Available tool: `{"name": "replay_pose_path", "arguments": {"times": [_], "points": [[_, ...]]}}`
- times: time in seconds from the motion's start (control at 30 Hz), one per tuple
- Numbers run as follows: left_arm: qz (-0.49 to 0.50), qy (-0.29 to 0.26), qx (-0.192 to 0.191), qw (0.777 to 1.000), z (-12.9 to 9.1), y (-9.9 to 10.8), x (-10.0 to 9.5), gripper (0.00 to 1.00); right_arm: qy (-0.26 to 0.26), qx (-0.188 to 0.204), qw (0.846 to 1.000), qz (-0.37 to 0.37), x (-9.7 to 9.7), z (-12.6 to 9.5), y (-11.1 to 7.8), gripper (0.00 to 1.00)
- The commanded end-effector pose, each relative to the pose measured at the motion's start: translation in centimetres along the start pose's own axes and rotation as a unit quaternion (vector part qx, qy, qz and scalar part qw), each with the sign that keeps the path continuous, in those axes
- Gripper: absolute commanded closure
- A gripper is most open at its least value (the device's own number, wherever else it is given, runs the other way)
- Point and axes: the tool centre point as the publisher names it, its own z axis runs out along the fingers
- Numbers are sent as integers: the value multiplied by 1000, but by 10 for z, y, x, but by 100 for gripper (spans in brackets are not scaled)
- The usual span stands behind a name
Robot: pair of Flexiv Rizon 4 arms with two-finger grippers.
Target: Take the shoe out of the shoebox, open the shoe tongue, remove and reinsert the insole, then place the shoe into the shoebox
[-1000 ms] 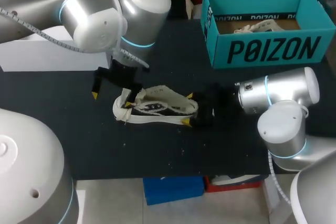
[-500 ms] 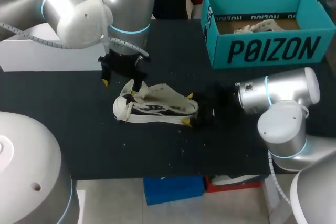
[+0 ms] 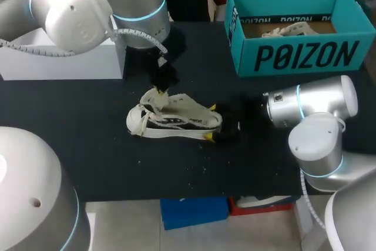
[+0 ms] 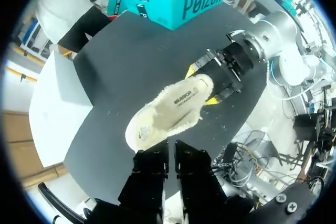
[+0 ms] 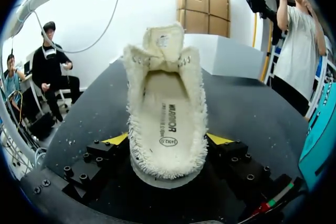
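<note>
Black surface [image 3: 88, 157] before me. An open teal cardboard shoebox [image 3: 299, 57] [image 4: 173, 3] sits at the far right corner, with a second cream shoe [image 3: 288, 29] lying in it. A white rectangular box [image 3: 59, 60] [image 4: 55, 108] sits at the far left edge.

Left arm: comes in from the left, elbow high, wrist raised off the surface and pointing down over the toe end of the cream fleece-lined shoe [image 3: 176, 119] [image 4: 170, 111] [image 5: 167, 114]. My left fingers [image 3: 164, 77] [image 4: 160, 153] are pressed nearly together, with only a slit between them and nothing seen in it. They hang just above the shoe, not touching it.

Right arm: comes in low from the right, wrist level and close to the surface. My right fingers [image 3: 207, 137] [image 5: 116, 139] are spread wide, one yellow tip on each side of the heel, both pressing in, so the heel is pinched between them.

Shoe: mid-surface, outside the shoebox and well apart from it, upright on its sole with one long side toward me. The fleecy tongue [image 5: 164, 40] stands up at the front of the opening. The pale printed insole [image 5: 167, 124] lies flat inside.
</note>
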Motion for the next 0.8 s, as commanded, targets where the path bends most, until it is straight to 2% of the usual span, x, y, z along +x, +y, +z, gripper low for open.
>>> {"name": "replay_pose_path", "arguments": {"times": [0.03,0.53,0.57,0.63,0.8], "points": [[370,157,70,913,4,2,-7,100,-1,1,1000,0,0,0,-2,100],[370,157,70,913,4,2,-7,100,-1,1,1000,0,0,0,-2,100],[386,164,65,906,5,1,-5,100,-1,1,1000,0,0,0,-2,100],[409,146,48,899,6,-3,-5,100,-1,1,1000,0,0,0,-2,100],[449,156,44,879,11,-14,-7,100,-1,1,1000,0,0,0,-2,100]]}}
